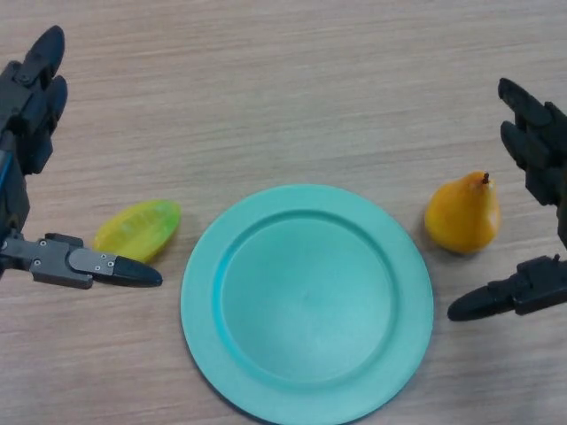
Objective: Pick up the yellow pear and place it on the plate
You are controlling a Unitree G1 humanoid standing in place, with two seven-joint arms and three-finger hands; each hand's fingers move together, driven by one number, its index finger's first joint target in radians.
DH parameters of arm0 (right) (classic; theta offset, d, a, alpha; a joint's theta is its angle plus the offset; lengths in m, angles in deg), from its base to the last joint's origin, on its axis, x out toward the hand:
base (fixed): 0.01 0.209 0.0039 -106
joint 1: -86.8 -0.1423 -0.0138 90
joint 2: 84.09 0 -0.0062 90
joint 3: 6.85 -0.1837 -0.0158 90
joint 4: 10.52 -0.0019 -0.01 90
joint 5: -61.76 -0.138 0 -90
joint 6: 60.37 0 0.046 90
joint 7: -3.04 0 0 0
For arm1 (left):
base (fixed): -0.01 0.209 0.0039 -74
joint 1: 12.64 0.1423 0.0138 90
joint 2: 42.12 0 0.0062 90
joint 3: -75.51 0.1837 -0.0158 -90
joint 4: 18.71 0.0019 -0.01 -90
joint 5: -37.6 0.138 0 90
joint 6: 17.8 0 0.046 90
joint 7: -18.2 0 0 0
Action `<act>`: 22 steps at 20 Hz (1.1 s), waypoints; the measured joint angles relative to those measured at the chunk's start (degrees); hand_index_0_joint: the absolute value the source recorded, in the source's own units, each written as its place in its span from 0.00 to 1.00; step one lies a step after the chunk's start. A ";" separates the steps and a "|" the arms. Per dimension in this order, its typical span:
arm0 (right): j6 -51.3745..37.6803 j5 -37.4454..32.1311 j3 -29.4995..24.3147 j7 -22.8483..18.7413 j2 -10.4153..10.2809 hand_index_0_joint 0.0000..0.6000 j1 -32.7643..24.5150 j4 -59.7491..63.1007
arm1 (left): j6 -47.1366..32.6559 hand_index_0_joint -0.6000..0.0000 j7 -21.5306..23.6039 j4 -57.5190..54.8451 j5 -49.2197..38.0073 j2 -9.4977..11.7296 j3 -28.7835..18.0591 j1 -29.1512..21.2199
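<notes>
A yellow pear [462, 215] with a short brown stem stands upright on the wooden table, just right of the teal plate [232, 354]. The plate holds nothing. My right hand [537, 150] is open at the right edge, its fingers above and right of the pear and its thumb [496, 299] below it; the pear sits in the gap, untouched. At the left edge my left hand [34, 84] is open as well, idle.
A yellow-green starfruit-like fruit [138, 229] lies left of the plate, between my left hand's fingers and thumb [97, 264], close to the thumb.
</notes>
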 measured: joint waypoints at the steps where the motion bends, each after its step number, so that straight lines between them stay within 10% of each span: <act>1: -1.34 -0.19 -0.92 0.00 0.75 0.00 -1.68 3.15 | -0.03 1.00 0.00 0.03 -0.05 0.00 -0.02 0.04; 11: -10.51 -4.35 -1.69 -4.48 4.45 0.00 -11.49 30.13 | -0.12 1.00 0.01 0.08 -1.28 -0.02 -0.60 1.31; 22: -16.28 -8.20 0.96 -4.56 3.19 0.00 -17.27 49.64 | -0.62 1.00 -1.04 0.08 1.10 -0.28 -3.64 3.29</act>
